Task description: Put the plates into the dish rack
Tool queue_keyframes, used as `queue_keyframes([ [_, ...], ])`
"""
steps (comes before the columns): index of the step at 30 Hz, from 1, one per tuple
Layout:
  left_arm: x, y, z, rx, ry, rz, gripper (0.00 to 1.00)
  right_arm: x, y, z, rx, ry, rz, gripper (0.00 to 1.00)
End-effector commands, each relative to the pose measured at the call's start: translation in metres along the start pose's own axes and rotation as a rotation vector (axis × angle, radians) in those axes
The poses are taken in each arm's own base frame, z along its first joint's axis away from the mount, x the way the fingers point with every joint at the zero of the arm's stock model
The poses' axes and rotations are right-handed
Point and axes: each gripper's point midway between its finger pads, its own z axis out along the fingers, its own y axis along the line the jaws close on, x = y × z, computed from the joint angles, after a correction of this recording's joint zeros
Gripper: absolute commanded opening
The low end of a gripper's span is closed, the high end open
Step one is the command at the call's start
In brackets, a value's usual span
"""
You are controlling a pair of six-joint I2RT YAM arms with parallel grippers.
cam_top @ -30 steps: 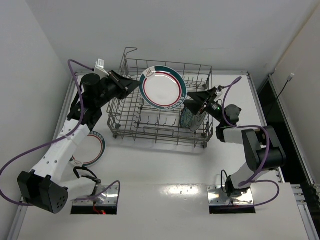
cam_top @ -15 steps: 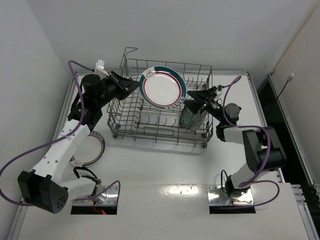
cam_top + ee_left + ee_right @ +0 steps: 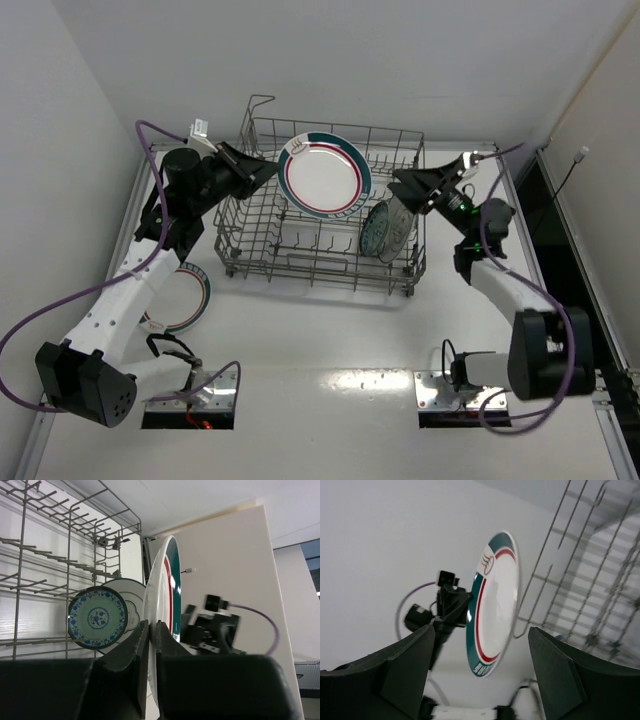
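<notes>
Right hand [image 3: 403, 186] backed off teal plate [image 3: 385, 231] | left hand [image 3: 274, 171] pinches banded plate [image 3: 325, 176]

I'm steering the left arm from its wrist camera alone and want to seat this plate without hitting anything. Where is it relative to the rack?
Observer: From above, the left hand holds the large plate nearly flat over the far half of the dish rack. I cannot tell whether its lower edge touches the tines.
Operator: Is the other arm in my way?
Observer: The right hand is open and empty at the rack's right end, clear of your plate.
Operator: Anything left to load afterwards?
Observer: Yes, one more banded plate lies flat on the table, left of the rack.
</notes>
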Motion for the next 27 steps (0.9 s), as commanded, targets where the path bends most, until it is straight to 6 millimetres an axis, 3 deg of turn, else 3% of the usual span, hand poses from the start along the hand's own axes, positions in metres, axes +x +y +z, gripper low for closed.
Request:
queue_keyframes([
  [1, -0.019, -0.04, -0.009, 0.116, -0.052, 0.028, 0.0, -0.019, 0.033, 0.006, 0.096, -0.013, -0.361, 0.73],
  [4, -0.02, -0.042, -0.009, 0.124, -0.056, 0.031, 0.0, -0.016, 0.035, 0.008, 0.13, 0.002, -0.379, 0.74],
  [14, -0.02, -0.042, -0.009, 0.124, -0.055, 0.022, 0.0, 0.017, -0.003, 0.024, 0.054, 0.097, -0.229, 0.74],
  [16, -0.02, -0.042, -0.009, 0.124, -0.055, 0.022, 0.0, 0.023, 0.01, 0.032, 0.009, 0.116, -0.249, 0.74],
  [18, -0.019, -0.04, -0.009, 0.124, -0.055, 0.022, 0.0, 0.029, 0.003, 0.037, 0.016, 0.137, -0.231, 0.74],
  [22, -0.011, -0.042, -0.007, 0.133, -0.037, 0.013, 0.0, 0.04, 0.01, 0.047, -0.017, 0.167, -0.236, 0.72],
  [24, -0.01, -0.038, -0.006, 0.125, -0.033, 0.01, 0.0, 0.041, 0.011, 0.051, -0.022, 0.168, -0.235, 0.55],
  [25, -0.005, -0.044, -0.007, 0.144, -0.018, 0.004, 0.0, 0.043, 0.01, 0.054, -0.023, 0.176, -0.231, 0.26],
  [27, 0.001, -0.04, -0.005, 0.137, -0.003, 0.0, 0.0, 0.043, 0.008, 0.056, -0.006, 0.18, -0.218, 0.0],
])
